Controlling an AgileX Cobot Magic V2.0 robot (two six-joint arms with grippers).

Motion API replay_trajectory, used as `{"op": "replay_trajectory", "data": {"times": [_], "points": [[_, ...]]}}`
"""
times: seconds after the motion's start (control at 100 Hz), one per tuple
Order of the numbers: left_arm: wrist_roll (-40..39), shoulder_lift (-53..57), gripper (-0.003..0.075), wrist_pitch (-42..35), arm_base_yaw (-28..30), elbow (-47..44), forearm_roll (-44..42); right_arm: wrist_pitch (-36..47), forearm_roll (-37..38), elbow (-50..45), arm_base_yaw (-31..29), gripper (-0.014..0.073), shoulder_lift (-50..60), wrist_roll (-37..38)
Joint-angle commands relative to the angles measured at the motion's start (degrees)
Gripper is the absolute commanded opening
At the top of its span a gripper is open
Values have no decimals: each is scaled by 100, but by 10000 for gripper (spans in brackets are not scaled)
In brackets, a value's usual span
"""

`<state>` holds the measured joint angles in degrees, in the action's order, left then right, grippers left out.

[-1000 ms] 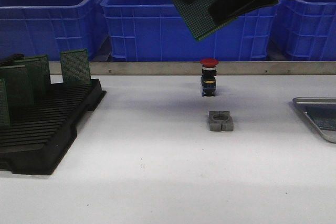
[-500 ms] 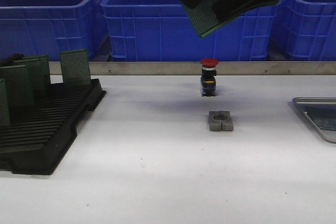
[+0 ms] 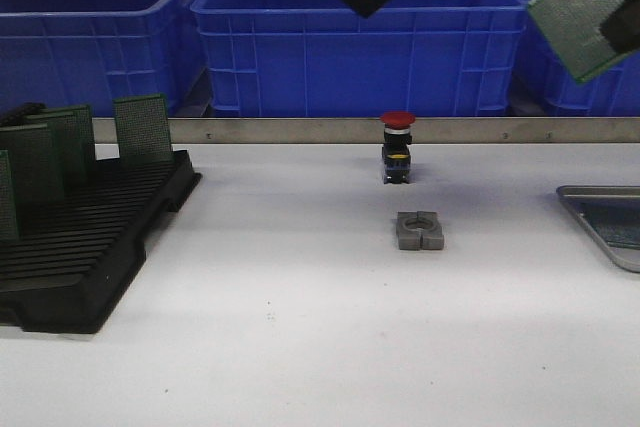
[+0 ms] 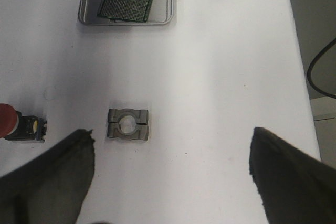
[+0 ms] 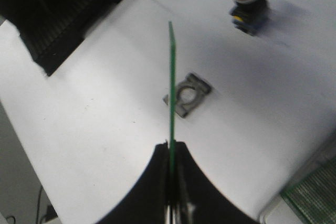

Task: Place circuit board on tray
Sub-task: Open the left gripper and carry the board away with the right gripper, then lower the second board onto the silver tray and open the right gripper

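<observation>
Transfer is mid-way: the circuit board (image 3: 580, 15) is pinched edge-on between the right gripper (image 5: 171, 203) fingers, held high in the air at the right of the front view — well above the worktop (image 3: 300, 327) and not yet over the tray (image 3: 590, 197). The left gripper (image 4: 168, 171) hangs above the middle of the worktop with fingers spread wide, holding nothing. The tray sits at the far right edge, and the left wrist view shows at least one board already lying flat in it; a second green edge at the frame border may be another, hard to say. More boards stand in the black rack (image 3: 90, 247) on the left. Left to do — carry the board over the tray, lower it flat, release.
</observation>
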<state>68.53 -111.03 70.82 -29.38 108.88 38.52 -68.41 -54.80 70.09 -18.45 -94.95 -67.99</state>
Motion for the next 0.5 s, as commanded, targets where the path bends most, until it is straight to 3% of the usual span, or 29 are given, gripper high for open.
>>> {"op": "replay_trajectory", "data": {"times": [0.0,0.18,0.49], "points": [[-49,322,566,221,-39,168,342,-221,-199,167,-443,-69,28,547],[-49,322,565,221,-39,168,342,-160,-199,167,-960,-69,-574,1237],[-49,322,565,221,-39,168,342,107,-319,167,-986,-69,-1499,1542]]}}
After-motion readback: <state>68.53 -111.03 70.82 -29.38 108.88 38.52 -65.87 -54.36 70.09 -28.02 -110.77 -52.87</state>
